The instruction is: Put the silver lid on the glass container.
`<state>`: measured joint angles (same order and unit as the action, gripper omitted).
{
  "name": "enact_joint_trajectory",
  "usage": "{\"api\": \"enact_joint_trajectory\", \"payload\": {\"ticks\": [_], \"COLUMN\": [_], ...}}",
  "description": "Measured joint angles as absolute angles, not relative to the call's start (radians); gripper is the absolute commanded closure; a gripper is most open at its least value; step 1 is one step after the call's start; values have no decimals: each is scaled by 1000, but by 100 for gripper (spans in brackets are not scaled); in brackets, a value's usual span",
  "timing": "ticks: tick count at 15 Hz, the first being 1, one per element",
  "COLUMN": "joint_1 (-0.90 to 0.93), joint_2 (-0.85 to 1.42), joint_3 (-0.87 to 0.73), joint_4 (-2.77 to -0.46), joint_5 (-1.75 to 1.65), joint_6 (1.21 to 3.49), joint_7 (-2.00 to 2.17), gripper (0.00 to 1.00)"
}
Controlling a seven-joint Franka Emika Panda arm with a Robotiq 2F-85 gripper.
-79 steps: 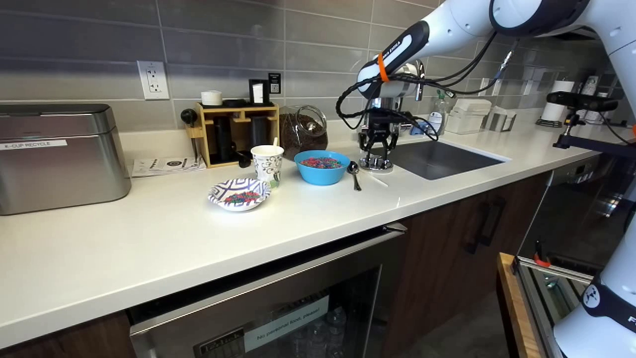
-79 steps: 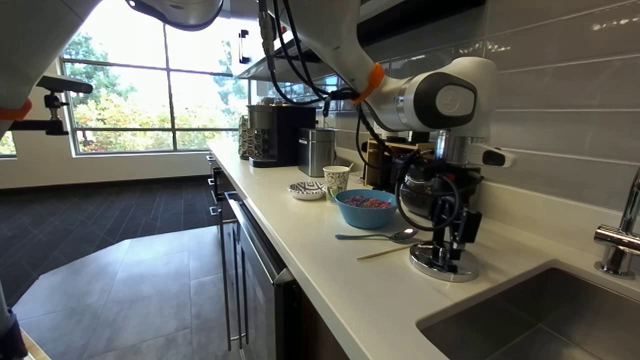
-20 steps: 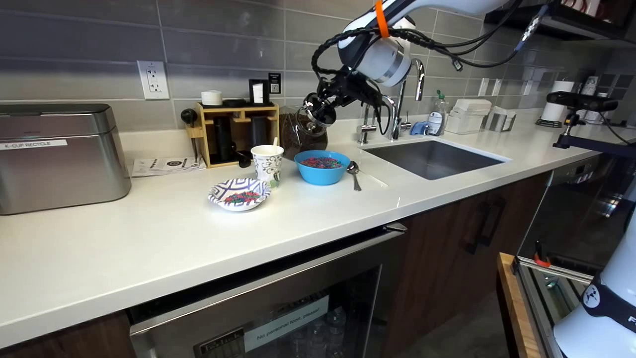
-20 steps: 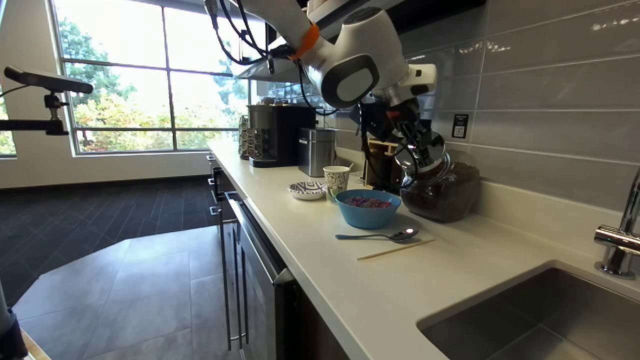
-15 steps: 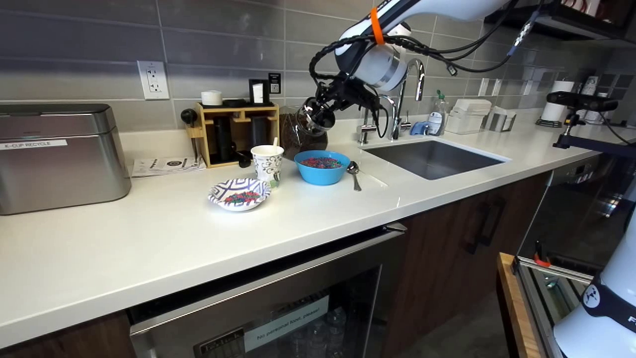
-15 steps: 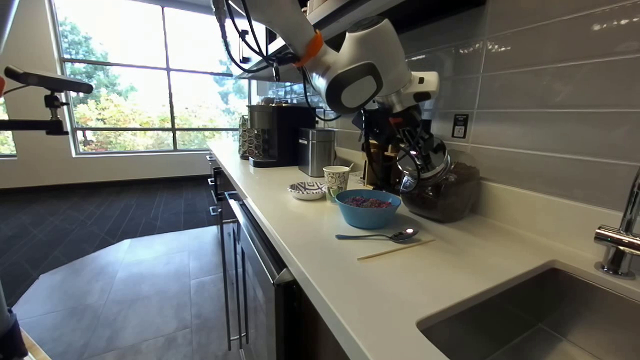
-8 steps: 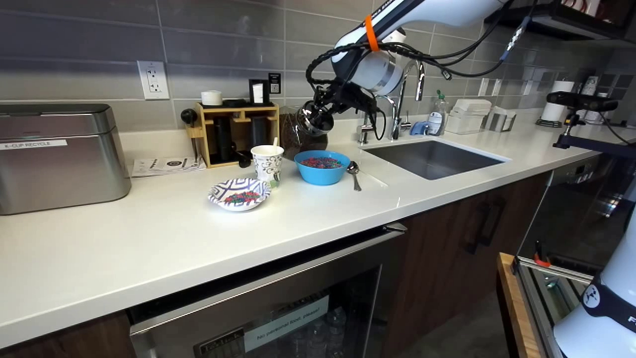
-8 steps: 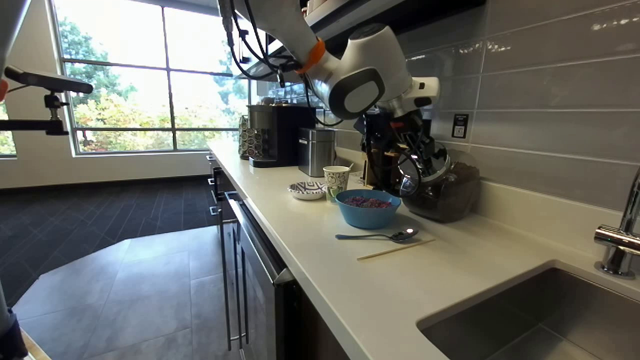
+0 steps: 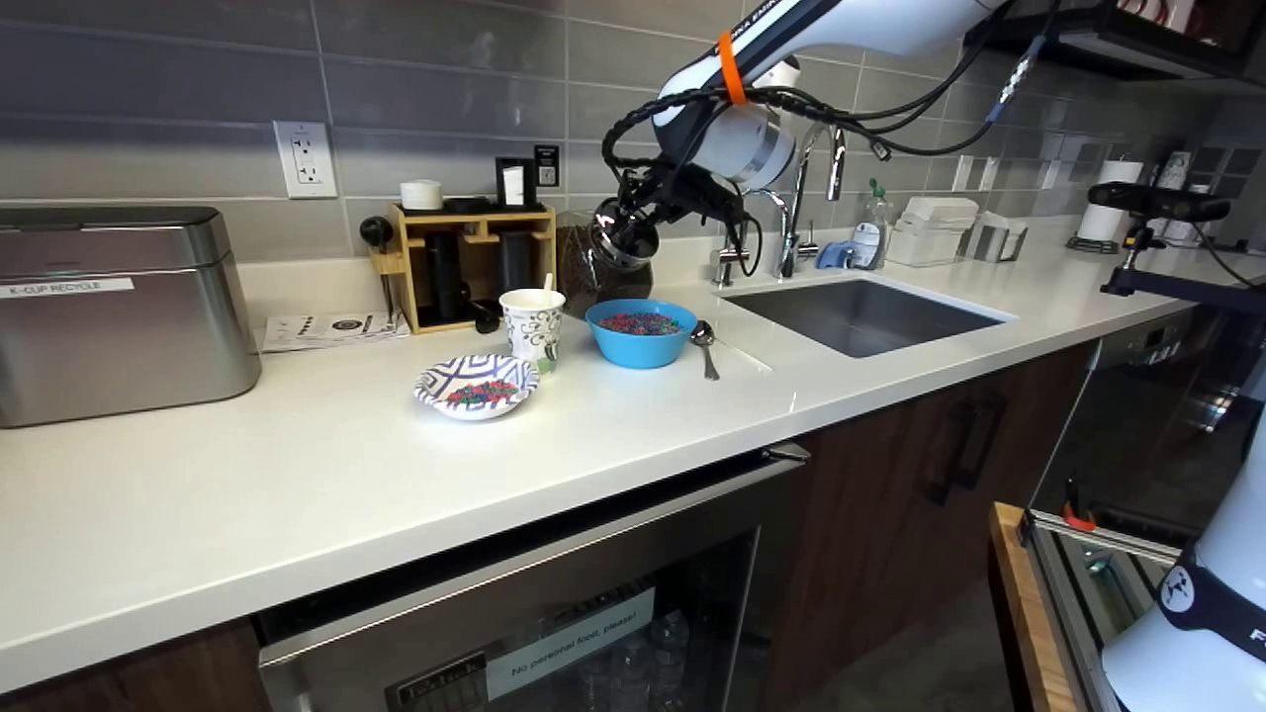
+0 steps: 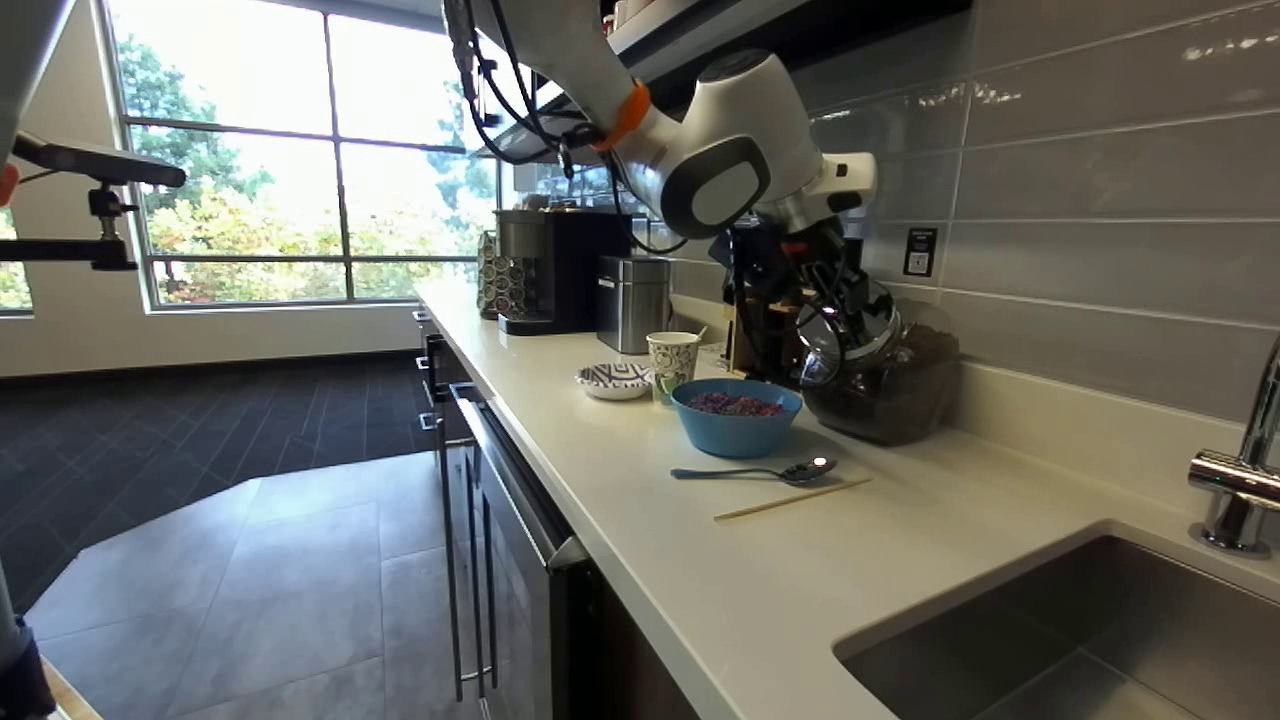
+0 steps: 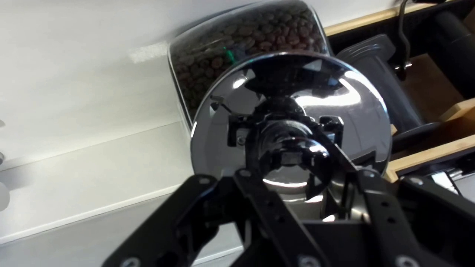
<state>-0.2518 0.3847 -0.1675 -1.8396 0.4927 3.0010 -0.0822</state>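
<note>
The glass container is a clear jar with dark coffee beans, standing against the back wall; it also shows in an exterior view and the wrist view. My gripper is shut on the knob of the silver lid. The lid is tilted and held at the jar's slanted mouth, overlapping it in both exterior views. In the wrist view the lid hides the mouth, and the gripper's fingers flank the shiny knob. I cannot tell whether the lid sits flush on the rim.
A blue bowl of colored bits stands just in front of the jar. A paper cup, patterned bowl, spoon and thin stick are nearby. A wooden organizer adjoins the jar; the sink is opposite.
The lid was lifted from the counter beside the sink, tilted, and carried to the jar's mouth. In the last second the gripper and lid moved slightly down, closer against the mouth.
</note>
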Motion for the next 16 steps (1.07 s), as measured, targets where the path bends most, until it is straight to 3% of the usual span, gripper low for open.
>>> {"api": "enact_joint_trajectory", "payload": {"ticks": [16], "joint_1": [-225], "joint_2": [411], "joint_3": [-203], "joint_4": [-1827], "joint_5": [315], "joint_6": [3001], "joint_7": [67], "gripper": [79]}}
